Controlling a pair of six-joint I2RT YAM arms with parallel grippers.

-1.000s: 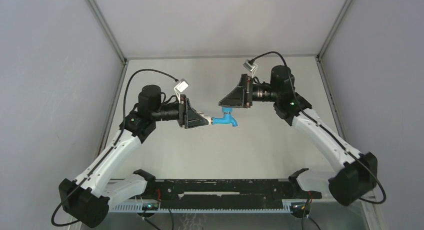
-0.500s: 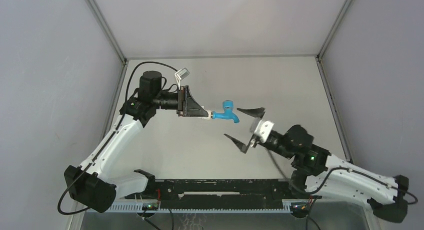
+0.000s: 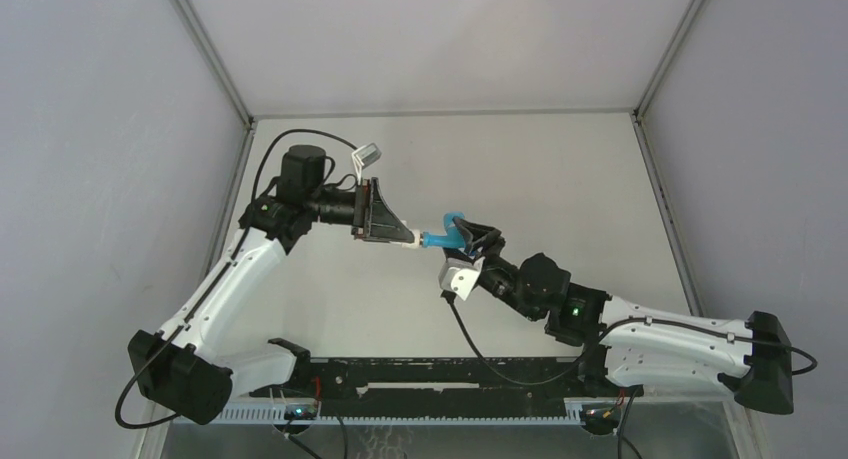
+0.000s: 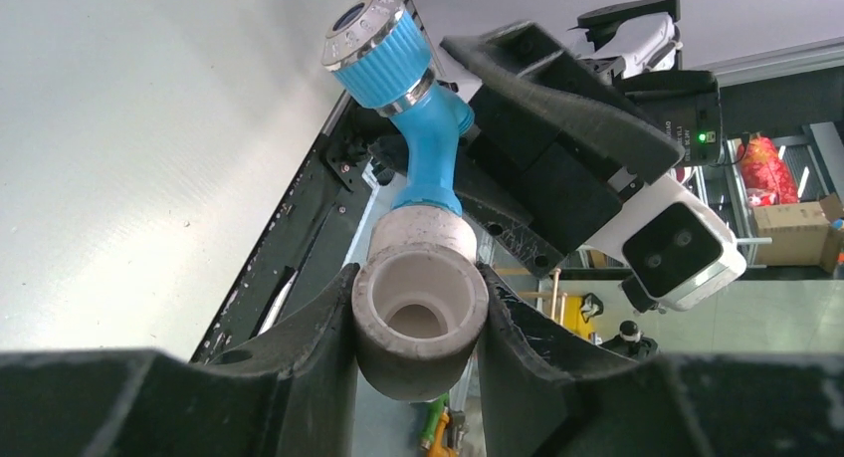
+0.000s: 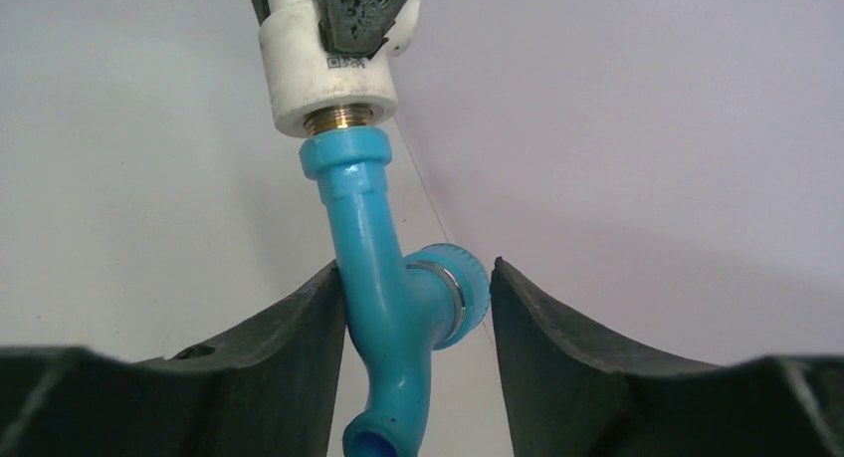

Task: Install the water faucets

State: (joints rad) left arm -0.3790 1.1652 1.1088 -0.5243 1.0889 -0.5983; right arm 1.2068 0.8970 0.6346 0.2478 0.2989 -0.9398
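Extends from the left with the left tool (image 3: 409, 237), above the worktop (image 3: 560, 179) and toward its middle. Clamps there a short white fitting (image 4: 423, 248), with one jaw pressed on each side and the jaws only narrowly apart. Turns the open bore of the fitting to the left wrist camera.

Carries in the far end of this fitting the faucet (image 5: 378, 278), joined by a brass thread that shows as a thin ring between white and blue. Holds the faucet so in the air, off the worktop, between the two tools and about at the middle of the top view. Shows on the faucet a bright blue body, a ribbed round knob with a shiny cap on its side, and an open spout at the end nearest the right wrist camera.

Meets the faucet from the lower right with the right tool (image 3: 472, 241), its arm stretched low and long over the worktop. Straddles the blue body with partly open jaws: one finger (image 5: 299, 338) against the body, the other just beside the rim of the knob. Cannot tell whether this is a firm grip.
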